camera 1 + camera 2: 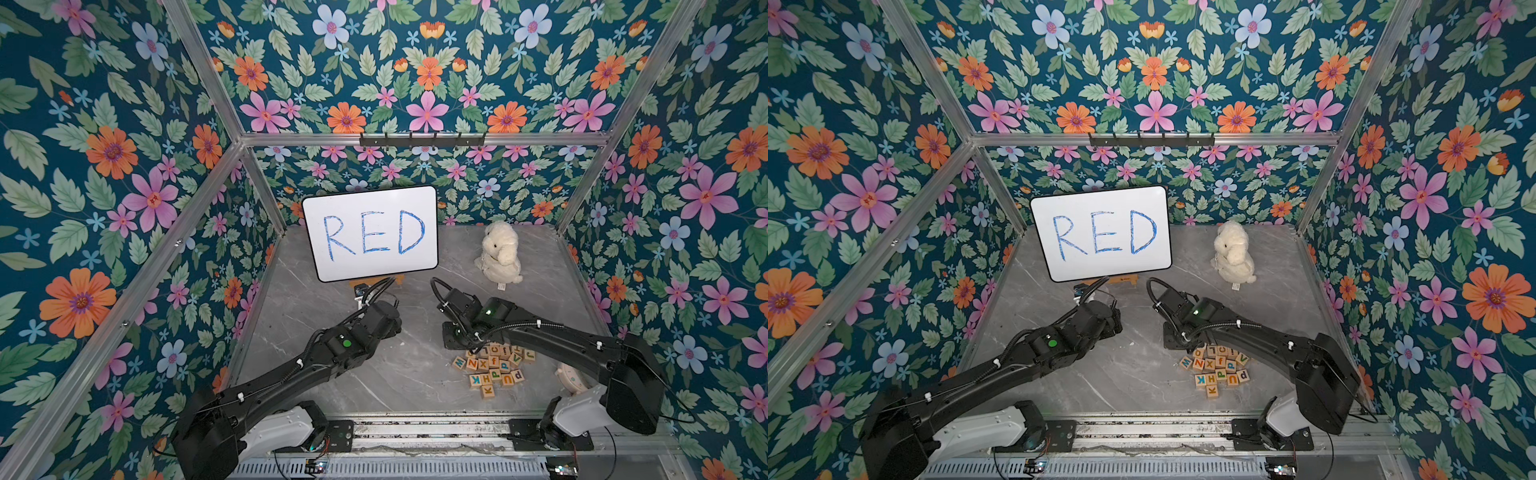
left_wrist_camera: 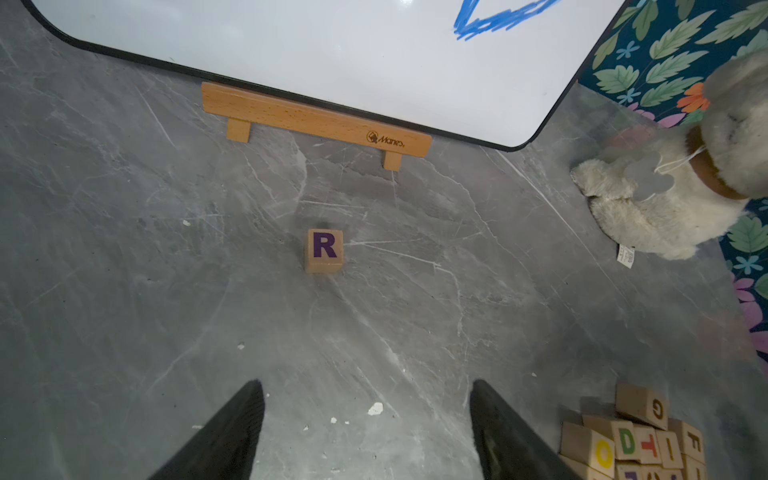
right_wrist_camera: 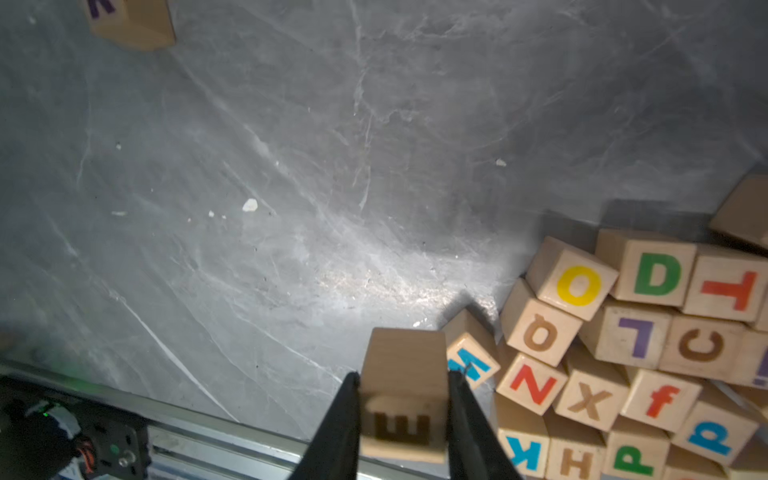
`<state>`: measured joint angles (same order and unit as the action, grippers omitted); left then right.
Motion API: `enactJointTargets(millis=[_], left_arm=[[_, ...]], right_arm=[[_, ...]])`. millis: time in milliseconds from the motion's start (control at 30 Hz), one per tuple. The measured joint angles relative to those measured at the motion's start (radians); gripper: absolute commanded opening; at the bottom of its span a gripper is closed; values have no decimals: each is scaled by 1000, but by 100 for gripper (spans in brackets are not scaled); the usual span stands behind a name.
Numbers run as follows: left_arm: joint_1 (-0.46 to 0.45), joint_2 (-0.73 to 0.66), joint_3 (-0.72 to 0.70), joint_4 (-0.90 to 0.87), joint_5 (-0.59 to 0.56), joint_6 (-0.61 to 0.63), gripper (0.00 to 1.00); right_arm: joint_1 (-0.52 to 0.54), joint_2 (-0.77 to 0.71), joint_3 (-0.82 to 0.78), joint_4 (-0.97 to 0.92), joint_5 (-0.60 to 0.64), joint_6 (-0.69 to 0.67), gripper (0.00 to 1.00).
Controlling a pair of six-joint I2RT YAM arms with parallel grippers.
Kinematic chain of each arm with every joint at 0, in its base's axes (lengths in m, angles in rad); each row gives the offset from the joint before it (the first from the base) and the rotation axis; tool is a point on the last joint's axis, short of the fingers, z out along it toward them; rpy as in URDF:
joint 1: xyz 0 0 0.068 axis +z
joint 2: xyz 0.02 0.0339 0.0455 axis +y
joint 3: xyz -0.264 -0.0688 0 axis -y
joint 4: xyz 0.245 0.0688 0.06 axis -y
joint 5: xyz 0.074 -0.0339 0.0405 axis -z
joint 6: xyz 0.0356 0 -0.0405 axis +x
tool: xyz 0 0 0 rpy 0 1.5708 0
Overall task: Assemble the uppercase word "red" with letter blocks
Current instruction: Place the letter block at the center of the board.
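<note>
Closest in both top views runs the aluminium front rail (image 1: 428, 432), where both black arms are mounted. Just past it, on the grey marbled tabletop (image 1: 374, 374), lies the loose heap of light-wood letter cubes (image 1: 492, 365), jumbled in a single layer.

At the heap's edge the right gripper (image 3: 404, 376) is clamped on a light-wood cube bearing an E (image 3: 402, 415), one finger flat against each side face. That grip probably keeps the letter readable for placing. The cube with the green D (image 3: 656, 274) sits at the heap's far edge, touching a yellow O cube (image 3: 577, 284) and a red T cube (image 3: 729, 289). These neighbours would likely crowd any finger reaching for it.

Farther out, the left gripper (image 2: 366, 384) hangs with its jaws spread and nothing between them, short of the cube with the purple R (image 2: 324, 249). That cube stands alone, letter up, apparently as the word's first letter, so the E belongs just beside it. The left arm may hinder that approach.

Beyond stands the white board lettered RED in blue (image 1: 370, 232) on its wooden stand (image 2: 316, 118), with a cream plush animal (image 1: 498, 253) beside it, well apart from the R.
</note>
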<state>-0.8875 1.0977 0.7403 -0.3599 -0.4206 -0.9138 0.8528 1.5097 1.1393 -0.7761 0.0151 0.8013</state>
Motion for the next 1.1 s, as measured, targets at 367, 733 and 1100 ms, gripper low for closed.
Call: enactJointTargets(millis=[367,733,1100], left_arm=[[9,-60,-10,-41,-50,-30,82],[273,-60,3,-88,82,-45,80],[380,-124,-6,-90,134,-29,79]], right_arm=[[-88,151,142,48,-33,336,24],[3,469,548,-64,49,848,23],[19,639,780,-103,193,1034,25]])
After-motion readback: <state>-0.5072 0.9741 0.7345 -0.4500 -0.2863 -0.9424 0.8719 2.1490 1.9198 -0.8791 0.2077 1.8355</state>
